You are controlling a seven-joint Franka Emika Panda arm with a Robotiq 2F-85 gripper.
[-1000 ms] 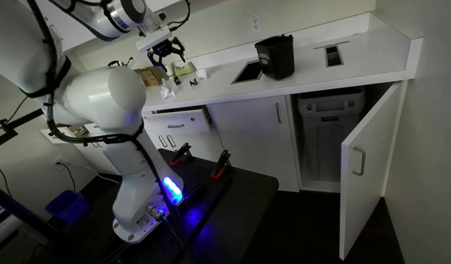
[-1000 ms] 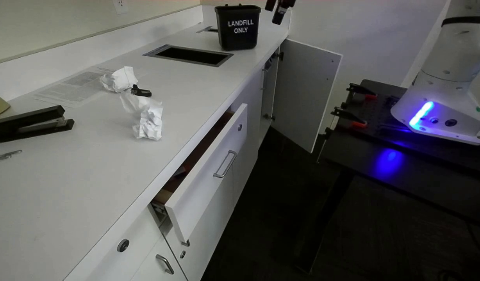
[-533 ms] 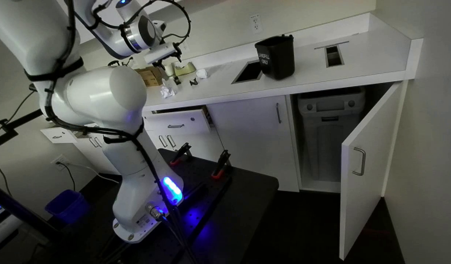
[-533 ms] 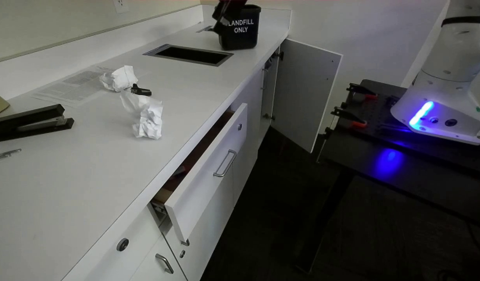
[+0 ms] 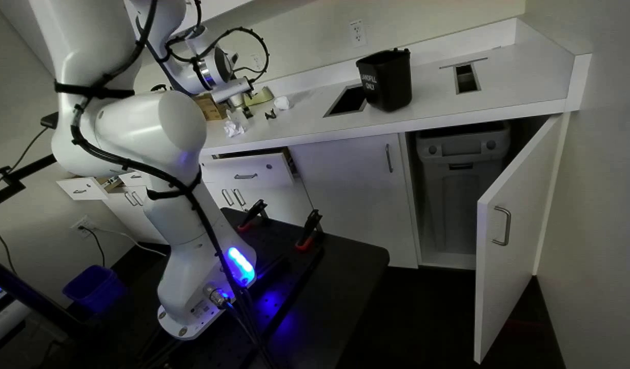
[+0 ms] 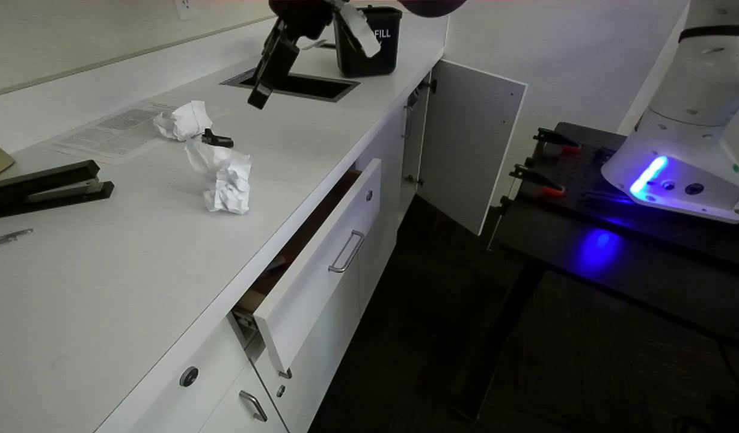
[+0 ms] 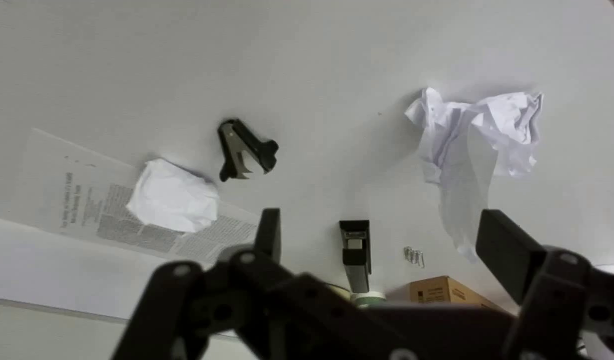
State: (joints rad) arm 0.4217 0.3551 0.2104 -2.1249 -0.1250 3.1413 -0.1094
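- The gripper (image 7: 380, 225) hangs spread wide over the counter (image 6: 134, 288), grasping nothing;
- the longer crumpled paper (image 7: 456, 150) lies there; I'd worry an off-centre descent could shove it aside;
- too broad a sweep could bump the staple remover (image 7: 233, 142).

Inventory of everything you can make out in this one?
Countertop: 1, white, along wall
Crumpled papers: 2, white, on countertop
Staple remover: 1, black-silver, between those papers
Printed sheet: 1, white, partly under one paper
Stapler: 1, black, on countertop
Paper clips: a few, silver, beside stapler
Cardboard box: 1, brown, near paper clips
LANDFILL ONLY bin: 1, black, on countertop
Cabinet door: 1, white, swung open
Large bin: 1, grey, in open cabinet
Open drawers: 2, white, below countertop
Table: 1, black, facing drawers
Clamps: 2, black-red, on table
Small bin: 1, blue, on floor
Robot arm: 1, white, mounted on table
Jaws: 1 pair, black, apart, above countertop
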